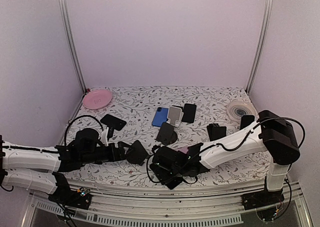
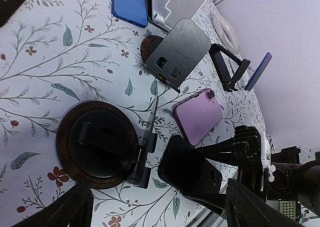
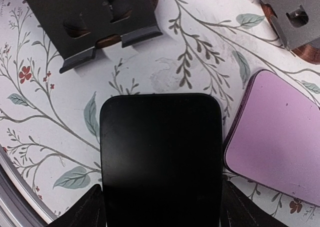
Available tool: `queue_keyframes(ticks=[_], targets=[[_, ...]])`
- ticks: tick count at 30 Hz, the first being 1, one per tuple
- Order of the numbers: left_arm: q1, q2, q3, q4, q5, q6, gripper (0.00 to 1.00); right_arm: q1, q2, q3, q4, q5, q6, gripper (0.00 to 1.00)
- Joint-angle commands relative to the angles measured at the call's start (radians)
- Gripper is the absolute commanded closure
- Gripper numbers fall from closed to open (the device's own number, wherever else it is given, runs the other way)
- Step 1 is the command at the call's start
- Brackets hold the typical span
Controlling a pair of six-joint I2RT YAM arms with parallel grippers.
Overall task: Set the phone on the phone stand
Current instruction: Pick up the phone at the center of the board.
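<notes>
Fingers of the right gripper (image 3: pixel 161 194) sit against both long edges of a glossy black rounded-corner phone (image 3: pixel 161 147), pinching it across its width. The phone faces the wrist camera flat-on, above the floral-print tablecloth (image 3: pixel 45 137) near the table's 6 o'clock edge. Whether its far end rests on the cloth I cannot tell.

The left gripper (image 2: pixel 160 197) stands spread wide with nothing between its fingers. It points at a phone stand with a round dark-wood base and a black metal back plate (image 2: pixel 97 147), which stands upright just ahead of it.

In the top view this stand is at about 10 o'clock from the right gripper, near the held phone but apart from it. At roughly 1 o'clock from the right gripper, just beside the black phone, a lilac-pink phone (image 3: pixel 277 147) lies flat with its back up. At 12 o'clock stands a grey metal stand on a wooden disc (image 2: pixel 177 49).

Farther out, around the table's middle, a blue phone (image 1: pixel 160 116), a white phone holder (image 1: pixel 175 114) and another black phone (image 1: pixel 189 112) sit side by side. A pink round plate (image 1: pixel 97 98) lies at the table's 10 o'clock corner, and a white coiled ring (image 1: pixel 240 108) at its 2 o'clock corner.
</notes>
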Motion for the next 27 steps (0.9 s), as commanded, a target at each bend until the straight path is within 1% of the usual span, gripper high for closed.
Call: queue_keyframes(ticks=[1,5,10,17,21,27], targets=[[-0.027,0.030,-0.016,0.133,-0.004,-0.103,0.09,-0.042,-0.039,-0.096,-0.001,0.019,0.033,0.28],[-0.067,0.113,-0.004,0.209,-0.019,-0.152,0.11,-0.052,-0.094,-0.140,0.050,0.027,0.052,0.28],[-0.124,0.239,0.056,0.265,-0.040,-0.201,0.12,-0.064,-0.145,-0.177,0.107,0.025,0.063,0.28],[-0.155,0.382,0.122,0.344,-0.021,-0.256,0.14,-0.083,-0.193,-0.209,0.186,-0.021,0.067,0.28],[-0.167,0.454,0.173,0.353,-0.005,-0.264,0.16,-0.094,-0.207,-0.219,0.212,-0.040,0.071,0.28],[-0.181,0.514,0.224,0.339,0.016,-0.271,0.20,-0.116,-0.242,-0.267,0.260,-0.076,0.087,0.28]])
